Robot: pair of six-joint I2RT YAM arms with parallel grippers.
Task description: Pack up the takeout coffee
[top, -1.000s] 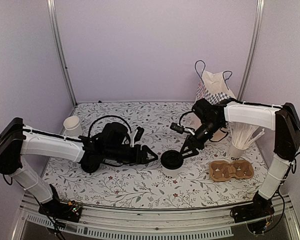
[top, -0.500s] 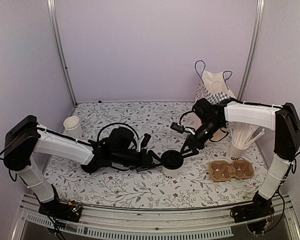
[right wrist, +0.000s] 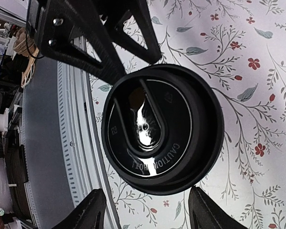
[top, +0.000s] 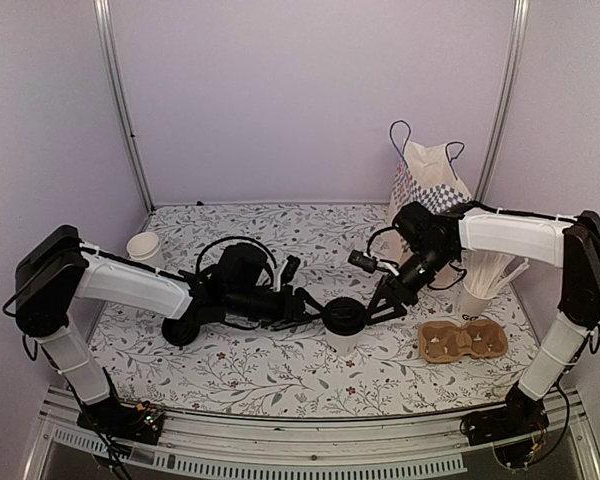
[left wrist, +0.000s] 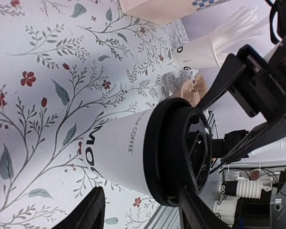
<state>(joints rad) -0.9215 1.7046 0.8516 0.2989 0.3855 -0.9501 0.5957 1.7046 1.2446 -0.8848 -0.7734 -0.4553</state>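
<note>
- Left wrist view: the left gripper (left wrist: pixel 142 191) is partly open, one finger on either side of the takeout coffee (left wrist: pixel 117 148). Whether either finger touches the cup cannot be told.
- Right wrist view: the right gripper (right wrist: pixel 148 189) is likewise released. Its fingers are parted just above the cup's round black lid (right wrist: pixel 162 129) and grasp nothing.
- Top external view: the coffee stands upright near the middle of the floral tabletop (top: pixel 270 375). The left gripper is close against it on the left, and the right gripper angles down beside it on the right.
- A brown cardboard cup carrier (top: pixel 462 340) lies flat toward the front right, near the coffee but apart from it.
- A white cup with black lettering (top: pixel 472 303), full of white sticks, stands just behind the carrier.
- The checkered paper bag (top: pixel 430 185) stands upright at the back right with its handles up, well apart from the coffee.
- A plain white paper cup (top: pixel 145 252) sits alone at the far left.
</note>
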